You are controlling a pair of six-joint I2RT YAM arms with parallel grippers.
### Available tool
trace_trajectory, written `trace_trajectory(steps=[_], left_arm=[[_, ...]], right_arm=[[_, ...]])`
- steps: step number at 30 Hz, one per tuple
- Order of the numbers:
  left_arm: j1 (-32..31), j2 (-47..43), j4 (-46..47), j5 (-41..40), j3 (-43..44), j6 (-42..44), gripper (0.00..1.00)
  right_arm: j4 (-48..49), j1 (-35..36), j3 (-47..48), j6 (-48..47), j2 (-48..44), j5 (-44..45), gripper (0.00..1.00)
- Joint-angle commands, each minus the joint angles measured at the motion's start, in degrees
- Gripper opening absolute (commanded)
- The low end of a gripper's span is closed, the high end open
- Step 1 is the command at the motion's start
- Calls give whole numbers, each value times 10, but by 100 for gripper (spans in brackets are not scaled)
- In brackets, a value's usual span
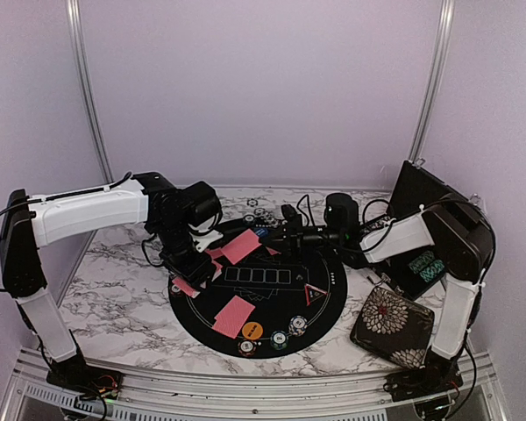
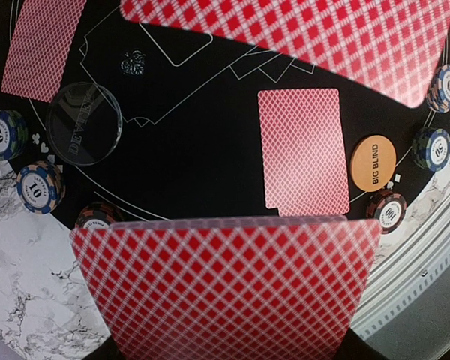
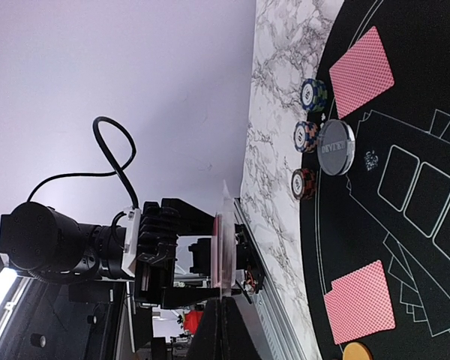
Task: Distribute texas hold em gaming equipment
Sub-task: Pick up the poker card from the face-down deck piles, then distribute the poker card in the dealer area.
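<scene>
Hovering claws above a crowded black mat (image 1: pixel 276 307)
Top view: left claw (image 1: pixel 200 267) amid pink cards (image 1: pixel 234 316), right claw (image 1: pixel 285 232) at the far rim. Left wrist: cards hide its jaws, grip unclear; bare mat midway. Right wrist: claw pressed together; chips (image 3: pixel 313 94) edge the mat

The white-grey marbled surface (image 1: pixel 114 272) looks smooth and glossy; the round black mat (image 1: pixel 333 289) is matt. The red diamond-backed playing cards (image 2: pixel 304 146) look slick, the clear round disc (image 2: pixel 84 122) glossy plastic, the floral square pouch (image 1: pixel 393 323) cloth.
</scene>
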Motion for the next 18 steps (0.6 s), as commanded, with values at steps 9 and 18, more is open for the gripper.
trace_trajectory(steps=[9, 18], left_arm=[[7, -35, -6, -4, -3, 0, 44], [11, -37, -5, -1, -3, 2, 44]], right_arm=[[-137, -8, 152, -128, 93, 55, 0], [-218, -7, 324, -181, 227, 95, 0]])
